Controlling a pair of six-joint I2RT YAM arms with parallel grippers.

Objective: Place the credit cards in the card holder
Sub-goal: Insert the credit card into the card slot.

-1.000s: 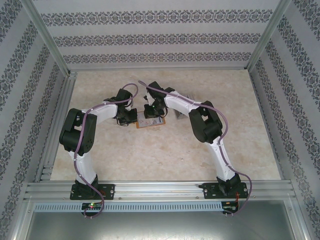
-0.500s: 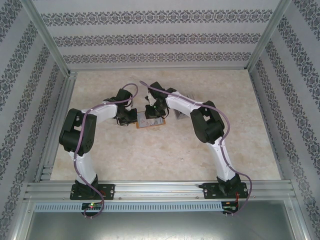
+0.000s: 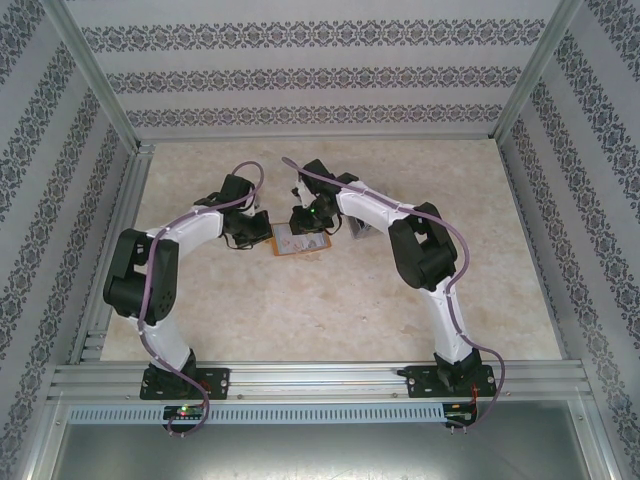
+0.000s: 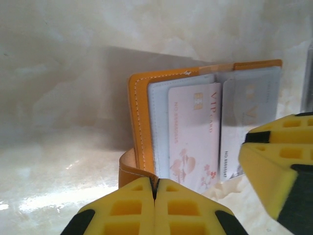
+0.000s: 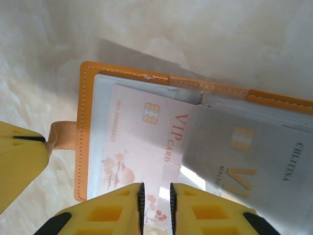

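left gripper (image 4: 154, 196) clamps tight on the strap tab (image 5: 63, 142) of the open orange card holder (image 5: 85, 122); right gripper (image 5: 155, 205) hovers, jaws slightly parted, grasping nothing, over the pink vip card (image 5: 132, 142).

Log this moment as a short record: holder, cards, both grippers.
card holder: open, clear sleeves showing
pink VIP card: at the sleeve nearest the strap, slightly askew; unclear if fully tucked in
grey card: inside the neighbouring sleeve
left gripper: shut on the holder's strap
right gripper: jaws slightly apart at the pink card's near edge, not clamping it
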